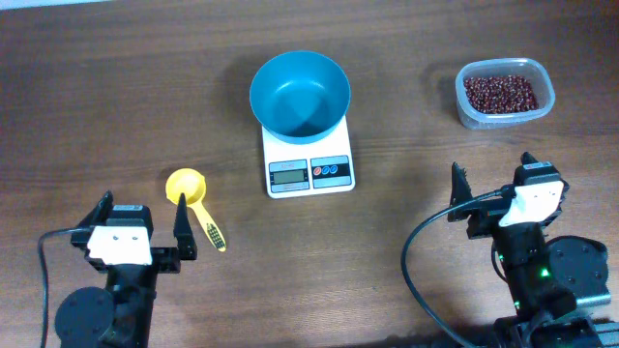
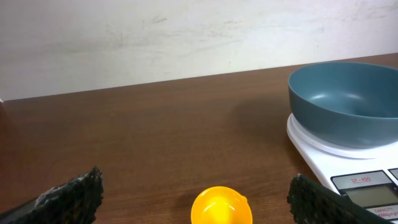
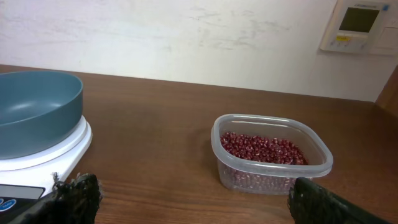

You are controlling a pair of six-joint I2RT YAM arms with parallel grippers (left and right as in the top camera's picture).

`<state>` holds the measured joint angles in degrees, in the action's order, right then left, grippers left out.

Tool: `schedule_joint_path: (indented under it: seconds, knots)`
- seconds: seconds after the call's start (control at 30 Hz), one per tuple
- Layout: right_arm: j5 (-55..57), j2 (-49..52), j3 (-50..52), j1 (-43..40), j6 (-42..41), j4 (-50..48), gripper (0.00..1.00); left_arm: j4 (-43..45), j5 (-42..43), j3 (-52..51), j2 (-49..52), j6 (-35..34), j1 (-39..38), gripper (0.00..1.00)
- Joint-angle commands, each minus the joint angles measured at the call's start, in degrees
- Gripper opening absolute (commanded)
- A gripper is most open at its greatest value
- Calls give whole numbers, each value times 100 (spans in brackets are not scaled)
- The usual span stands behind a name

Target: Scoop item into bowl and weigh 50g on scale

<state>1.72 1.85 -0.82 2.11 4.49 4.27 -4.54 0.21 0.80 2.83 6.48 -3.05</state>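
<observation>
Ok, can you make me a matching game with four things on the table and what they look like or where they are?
Things:
1. bowl
2. beans
3. scoop
4. scale

Clues:
A. in the clear tub
B. yellow, lying on the table
C. teal-blue, sitting on the scale
D. white, with a red and a blue button

Pairs: 1-C, 2-A, 3-B, 4-D

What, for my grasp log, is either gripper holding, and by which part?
Nothing. The left gripper and right gripper are open and empty; the yellow scoop lies untouched.
</observation>
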Motion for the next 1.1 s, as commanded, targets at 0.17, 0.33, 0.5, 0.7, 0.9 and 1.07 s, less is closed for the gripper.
schedule_joint_path:
  seconds: [0.17, 0.33, 0.5, 0.7, 0.9, 1.07]
  knots:
    - [90, 20, 50, -26, -70, 17, 99, -20, 33, -26, -55, 87, -17, 99]
    - [90, 20, 50, -26, -70, 17, 99, 46, 964, -11, -55, -306, -17, 99]
    - [90, 20, 50, -26, -70, 17, 99, 59, 1027, -11, -55, -586, -17, 99]
    - [90, 20, 50, -26, -70, 17, 99, 63, 946, -11, -55, -577, -17, 99]
    - [90, 20, 50, -26, -70, 17, 99, -37, 949, 44, -55, -584, -17, 99]
    - [90, 20, 50, -26, -70, 17, 99, -929, 944, 586, -55, -584, -17, 99]
